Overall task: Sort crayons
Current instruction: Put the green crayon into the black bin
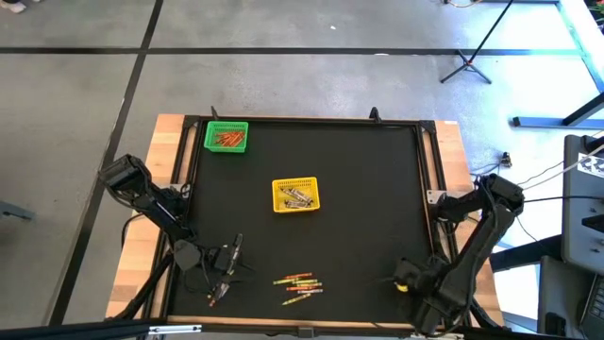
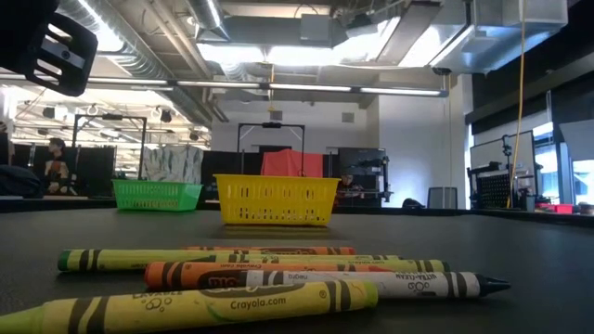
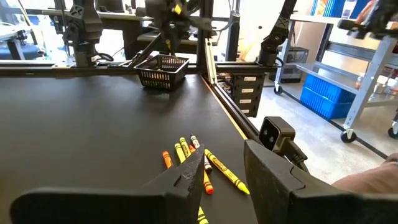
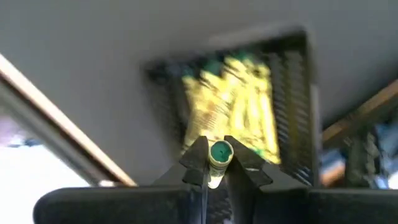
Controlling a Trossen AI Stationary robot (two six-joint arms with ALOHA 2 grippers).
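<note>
Several loose crayons lie on the black mat near the front edge; they also show in the low view and the left wrist view. My left gripper is open and empty just left of them, its fingers short of the pile. My right gripper is at the front right, shut on a crayon above a black mesh basket that holds yellow crayons. My right gripper pinches one crayon between its two fingertips. The crayon's green end faces the wrist camera, and part of its yellow body shows below that end, between the fingers. It is lifted clear above the black basket.
A green basket with orange and red crayons stands at the far left of the mat. A yellow basket with several crayons stands mid-table. The wooden table rim and a raised frame border the mat.
</note>
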